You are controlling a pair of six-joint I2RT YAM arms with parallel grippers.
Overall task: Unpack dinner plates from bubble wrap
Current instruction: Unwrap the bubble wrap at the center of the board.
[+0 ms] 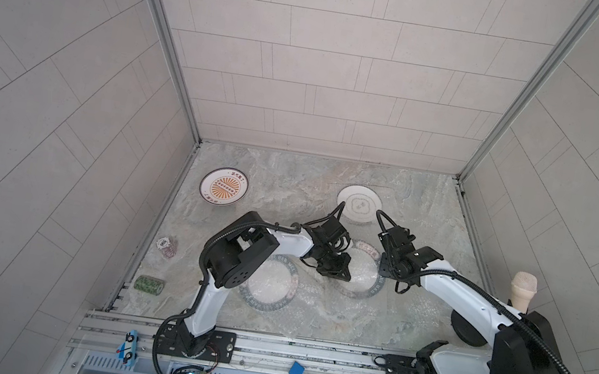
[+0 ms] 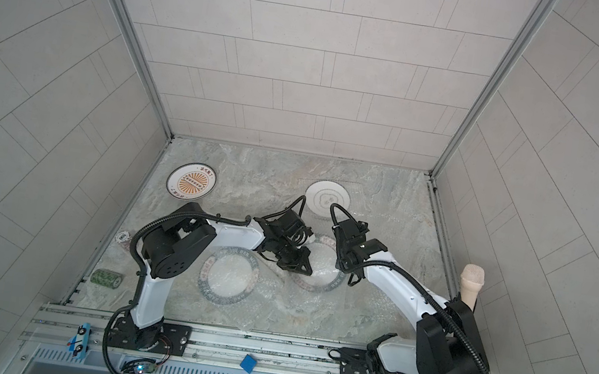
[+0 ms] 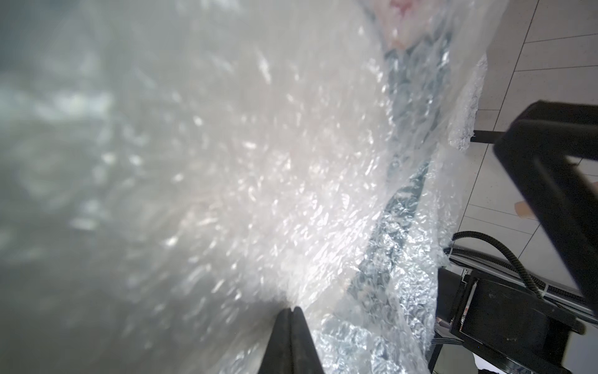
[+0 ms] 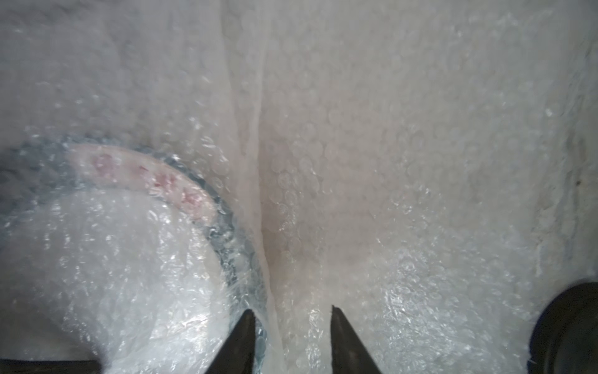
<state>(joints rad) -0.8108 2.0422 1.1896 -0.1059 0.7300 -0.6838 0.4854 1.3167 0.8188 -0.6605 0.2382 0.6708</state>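
Two dinner plates lie bare at the back: an orange sunburst one (image 1: 224, 186) (image 2: 191, 181) and a grey-ringed one (image 1: 358, 205) (image 2: 327, 199). Two green-rimmed plates (image 1: 269, 286) (image 1: 360, 281) lie under bubble wrap (image 1: 316, 303) mid-table. My left gripper (image 1: 338, 273) (image 3: 292, 309) is shut, pinching the bubble wrap (image 3: 259, 162) over the right-hand green-rimmed plate (image 3: 404, 194). My right gripper (image 1: 384, 270) (image 4: 293, 311) is open at that plate's right edge. A raised fold of wrap (image 4: 259, 200) runs between its jaws, beside the green rim (image 4: 226, 223).
A green patterned roll (image 1: 149, 284) and a small chip stack (image 1: 166, 246) sit by the left edge. A pinkish cup (image 1: 524, 290) stands at the right edge, and a black round object (image 1: 467, 331) lies under my right arm. Loose wrap (image 2: 250, 319) reaches the front rail.
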